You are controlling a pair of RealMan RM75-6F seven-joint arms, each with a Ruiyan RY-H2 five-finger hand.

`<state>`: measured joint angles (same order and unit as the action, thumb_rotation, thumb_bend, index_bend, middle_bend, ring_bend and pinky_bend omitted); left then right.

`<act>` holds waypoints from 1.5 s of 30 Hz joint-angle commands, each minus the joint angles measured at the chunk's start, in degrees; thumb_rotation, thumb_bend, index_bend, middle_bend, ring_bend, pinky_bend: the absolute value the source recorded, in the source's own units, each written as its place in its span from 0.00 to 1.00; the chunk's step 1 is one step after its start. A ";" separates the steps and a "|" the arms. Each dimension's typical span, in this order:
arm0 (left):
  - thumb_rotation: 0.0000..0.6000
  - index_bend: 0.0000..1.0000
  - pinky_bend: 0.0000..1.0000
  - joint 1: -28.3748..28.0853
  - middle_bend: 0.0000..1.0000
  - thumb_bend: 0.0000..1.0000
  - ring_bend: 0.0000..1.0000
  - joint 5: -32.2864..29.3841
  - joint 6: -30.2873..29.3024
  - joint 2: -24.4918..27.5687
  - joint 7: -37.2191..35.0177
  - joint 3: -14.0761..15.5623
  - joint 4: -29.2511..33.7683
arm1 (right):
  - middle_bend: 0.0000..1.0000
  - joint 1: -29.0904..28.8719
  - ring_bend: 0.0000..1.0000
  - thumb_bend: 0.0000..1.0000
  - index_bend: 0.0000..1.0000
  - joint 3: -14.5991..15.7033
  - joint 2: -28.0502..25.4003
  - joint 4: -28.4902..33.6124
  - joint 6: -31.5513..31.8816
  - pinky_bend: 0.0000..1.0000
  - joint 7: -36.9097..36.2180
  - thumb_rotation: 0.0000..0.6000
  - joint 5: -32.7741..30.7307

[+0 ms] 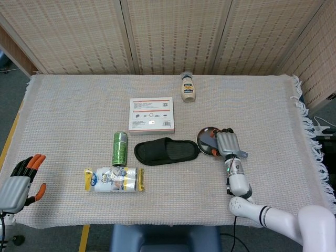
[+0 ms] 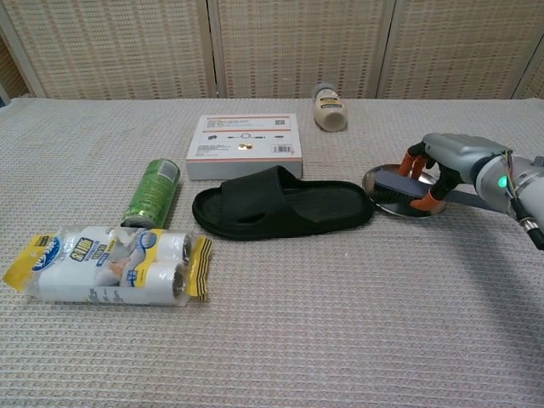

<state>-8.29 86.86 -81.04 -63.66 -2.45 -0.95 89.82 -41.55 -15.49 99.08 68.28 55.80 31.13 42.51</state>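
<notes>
One brush point(image 2: 398, 182), one plate point(image 2: 384, 200), one slipper point(image 2: 285, 206)

A black slipper point(image 2: 285, 206) lies mid-table, with a white flat box point(image 2: 245, 145) just beyond it. A green can point(image 2: 153, 192) lies on its side to the left, and a pack of white rolls point(image 2: 110, 263) sits nearer. A cream bottle point(image 2: 328, 108) lies at the far edge, on the woven cloth point(image 2: 340, 323).

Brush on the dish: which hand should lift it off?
Probably the right hand: its fingers are already closed around the brush on the dish. The left hand hovers over the table's near-left corner, far away.
</notes>
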 commanded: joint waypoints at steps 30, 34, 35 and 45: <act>1.00 0.00 0.09 0.02 0.00 0.46 0.00 0.44 -0.20 0.33 -0.49 0.15 0.34 | 0.64 0.05 0.55 0.34 0.78 1.03 1.34 -1.07 3.26 0.81 1.25 1.00 3.95; 1.00 0.00 0.09 0.05 0.00 0.46 0.00 0.45 -0.28 0.34 -0.57 0.14 0.37 | 0.67 0.22 0.58 0.37 0.82 1.27 0.56 -0.33 4.70 0.85 -1.03 1.00 8.09; 1.00 0.00 0.09 0.04 0.00 0.46 0.00 0.44 -0.25 0.36 -0.59 0.14 0.39 | 0.68 0.21 0.58 0.38 0.83 1.48 0.06 0.05 4.69 0.85 -2.09 1.00 9.62; 1.00 0.00 0.09 0.04 0.00 0.46 0.00 0.70 -0.33 0.46 -1.07 0.23 0.48 | 0.71 -2.99 0.58 0.41 0.86 4.24 -8.55 6.24 -0.26 0.85 -14.14 1.00 27.40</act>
<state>-8.25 87.55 -81.37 -63.21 -3.51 -0.73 90.29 -43.17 -12.14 92.93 72.48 57.27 19.47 66.76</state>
